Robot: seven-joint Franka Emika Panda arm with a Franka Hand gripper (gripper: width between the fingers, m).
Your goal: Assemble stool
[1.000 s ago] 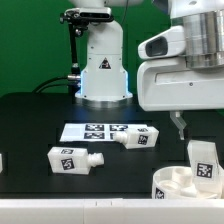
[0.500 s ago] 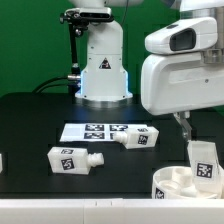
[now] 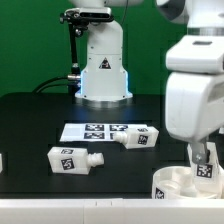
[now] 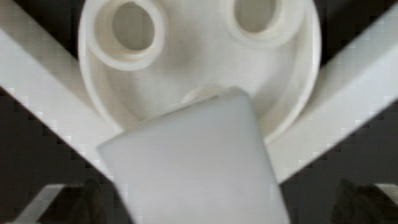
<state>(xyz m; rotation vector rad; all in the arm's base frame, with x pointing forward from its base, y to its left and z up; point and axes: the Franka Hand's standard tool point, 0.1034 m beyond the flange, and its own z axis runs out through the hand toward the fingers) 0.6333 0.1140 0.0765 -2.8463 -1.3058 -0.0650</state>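
At lower right a leg is being pinched by the gripper over the seat; insertion is judged in hand, alignment with a hole being required next

Arm lower, seemingly closing over leg

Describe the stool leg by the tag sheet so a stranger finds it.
Find the white robot base at the back; the flat marker board lies just before it. The leg lies at that board's end on the exterior view's right, unlike the other lying leg, alone nearer the front, and the upright one at the seat.
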